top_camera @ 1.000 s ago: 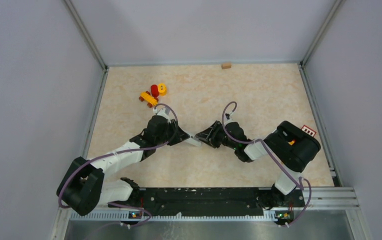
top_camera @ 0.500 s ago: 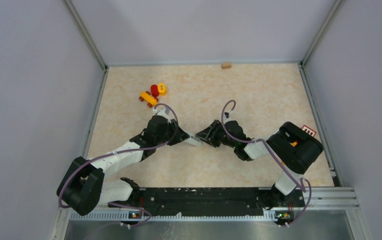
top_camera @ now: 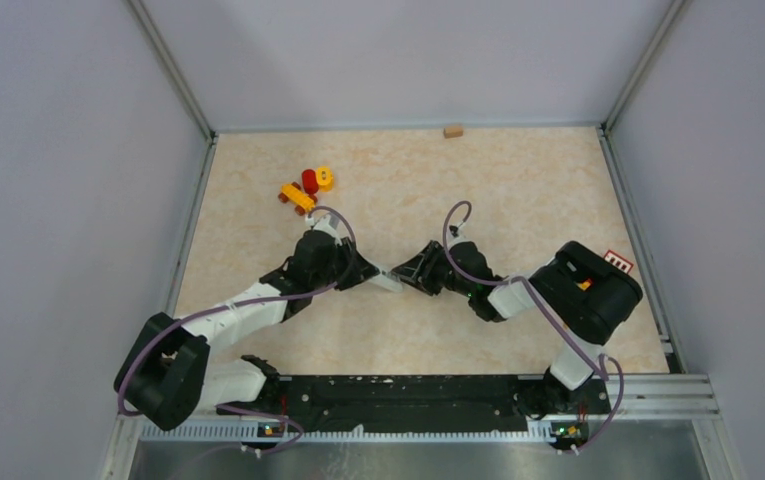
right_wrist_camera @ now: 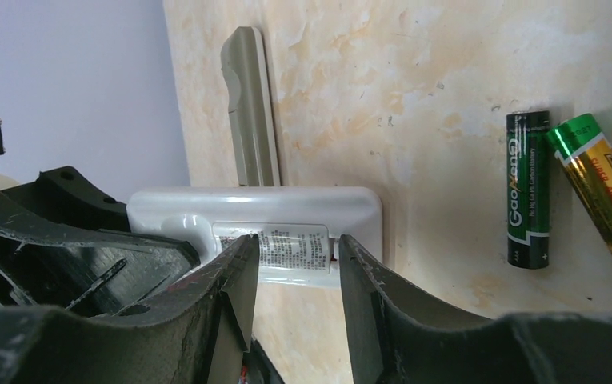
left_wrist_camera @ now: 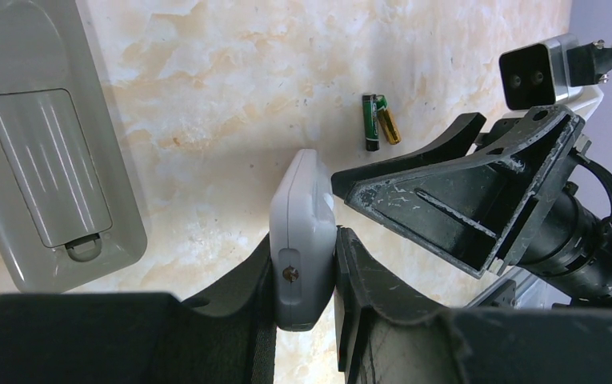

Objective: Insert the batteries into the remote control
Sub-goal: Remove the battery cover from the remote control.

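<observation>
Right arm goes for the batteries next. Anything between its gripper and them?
Nothing visible. The batteries lie side by side on the table just beyond the end of the white remote that the left gripper clamps on edge. The right gripper is open with its fingertips at that remote's face, so a short move sideways looks clear.

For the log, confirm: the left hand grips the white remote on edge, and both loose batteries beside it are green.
Not both: a green-black battery lies beside a gold battery, per the right wrist view. The left hand does grip the white remote on edge.
</observation>
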